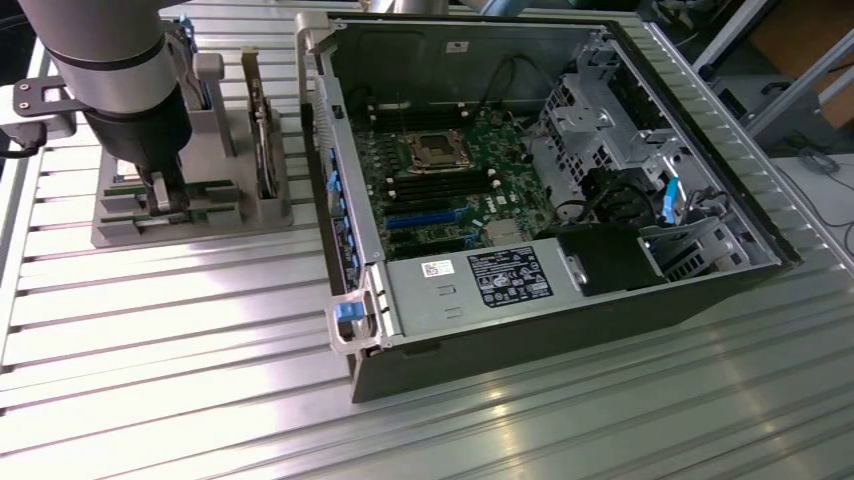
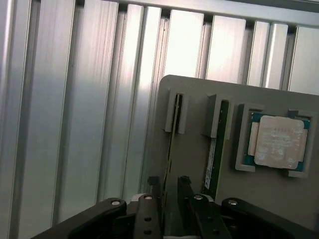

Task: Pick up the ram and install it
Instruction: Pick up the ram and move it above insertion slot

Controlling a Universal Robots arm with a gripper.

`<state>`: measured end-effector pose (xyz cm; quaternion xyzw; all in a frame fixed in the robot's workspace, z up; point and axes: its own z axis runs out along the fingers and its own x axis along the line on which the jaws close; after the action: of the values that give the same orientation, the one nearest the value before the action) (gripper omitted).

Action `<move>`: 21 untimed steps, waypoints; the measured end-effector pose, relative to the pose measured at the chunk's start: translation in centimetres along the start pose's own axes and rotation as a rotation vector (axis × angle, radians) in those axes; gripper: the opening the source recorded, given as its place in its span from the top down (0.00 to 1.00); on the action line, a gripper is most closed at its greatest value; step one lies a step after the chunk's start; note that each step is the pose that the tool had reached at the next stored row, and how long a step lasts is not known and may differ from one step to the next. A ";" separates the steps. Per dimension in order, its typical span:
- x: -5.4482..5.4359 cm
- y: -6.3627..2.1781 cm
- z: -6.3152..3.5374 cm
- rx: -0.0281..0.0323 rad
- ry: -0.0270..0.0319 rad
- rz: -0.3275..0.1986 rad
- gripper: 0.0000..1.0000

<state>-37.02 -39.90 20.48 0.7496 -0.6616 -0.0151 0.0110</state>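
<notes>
The ram (image 2: 173, 129), a thin green stick seen edge-on, stands upright in a slot of the grey holder (image 2: 194, 149). My gripper (image 2: 169, 191) is lowered over it, one black finger on each side of the stick with a narrow gap at either side, jaws partly closed and not clamped. A second green stick (image 2: 213, 154) with a white label stands in the neighbouring slot. In the exterior view my gripper (image 1: 167, 195) reaches down into the holder (image 1: 200, 228) at that view's left, and the open computer case (image 1: 747, 200) lies to its right with its motherboard (image 1: 454, 170) exposed.
A square silver CPU (image 2: 278, 142) rests in a pocket of the holder beside the sticks. A broader card with a metal bracket (image 1: 267, 150) stands upright at the holder's right end. Everything sits on a ribbed aluminium table (image 1: 174, 340). Cables and a drive cage (image 1: 627, 190) crowd the case's right half.
</notes>
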 end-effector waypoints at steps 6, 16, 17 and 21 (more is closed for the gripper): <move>0.0 0.00 0.00 0.0000 0.0001 0.000 0.86; 0.0 0.02 -0.60 -0.0001 0.0001 0.000 0.86; 0.0 0.03 -0.69 -0.0001 0.0000 0.000 0.86; 0.0 0.04 -1.22 0.0000 0.0008 0.000 0.86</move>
<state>-37.01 -39.91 21.70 0.7496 -0.6616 -0.0148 0.0112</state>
